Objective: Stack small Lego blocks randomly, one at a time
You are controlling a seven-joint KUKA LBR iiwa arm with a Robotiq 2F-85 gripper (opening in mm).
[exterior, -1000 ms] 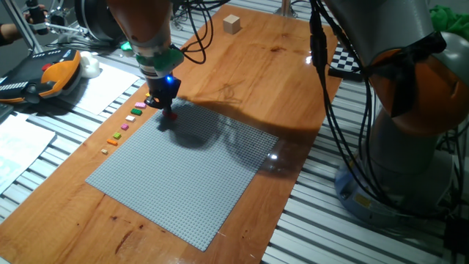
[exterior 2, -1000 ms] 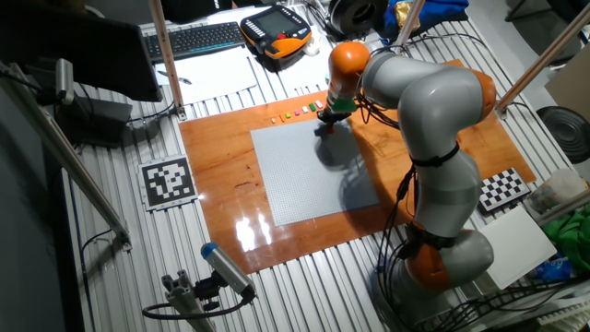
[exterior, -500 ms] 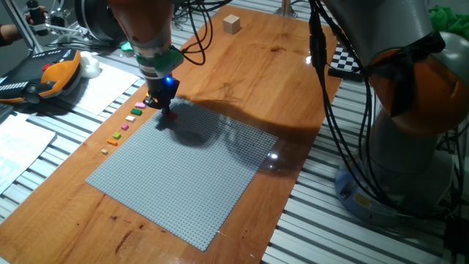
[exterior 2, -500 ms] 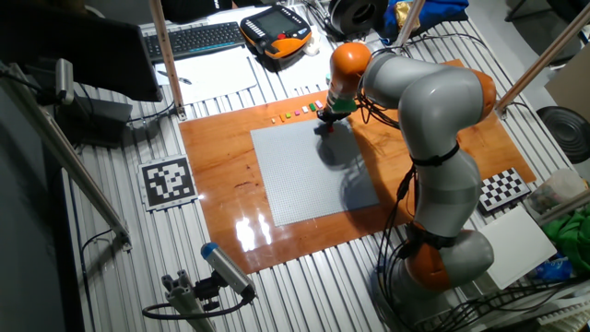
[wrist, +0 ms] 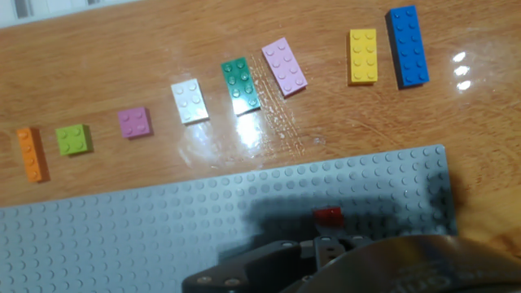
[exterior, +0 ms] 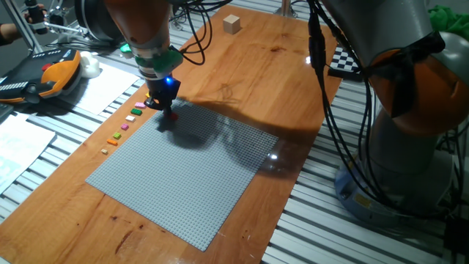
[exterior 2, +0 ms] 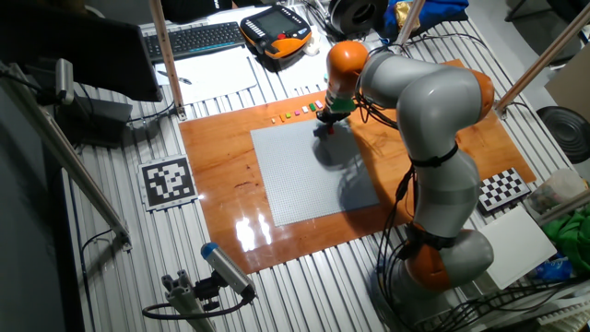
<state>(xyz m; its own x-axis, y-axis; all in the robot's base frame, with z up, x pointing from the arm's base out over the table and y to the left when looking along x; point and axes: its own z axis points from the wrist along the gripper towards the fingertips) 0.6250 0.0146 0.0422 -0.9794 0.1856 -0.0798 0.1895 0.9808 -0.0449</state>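
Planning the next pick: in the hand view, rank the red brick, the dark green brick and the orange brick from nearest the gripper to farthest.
1. Red brick, on the grey baseplate, just ahead of the gripper.
2. Dark green brick, on the wood, mid-row.
3. Orange brick, far left end.

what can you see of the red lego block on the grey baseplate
The red Lego block is a tiny, glossy plastic brick sitting flat on the grey studded baseplate, near the baseplate's edge that faces the row of loose bricks. It lies in the arm's shadow, just ahead of the gripper. Its studs are too blurred to count, and whether the fingers touch it cannot be told.
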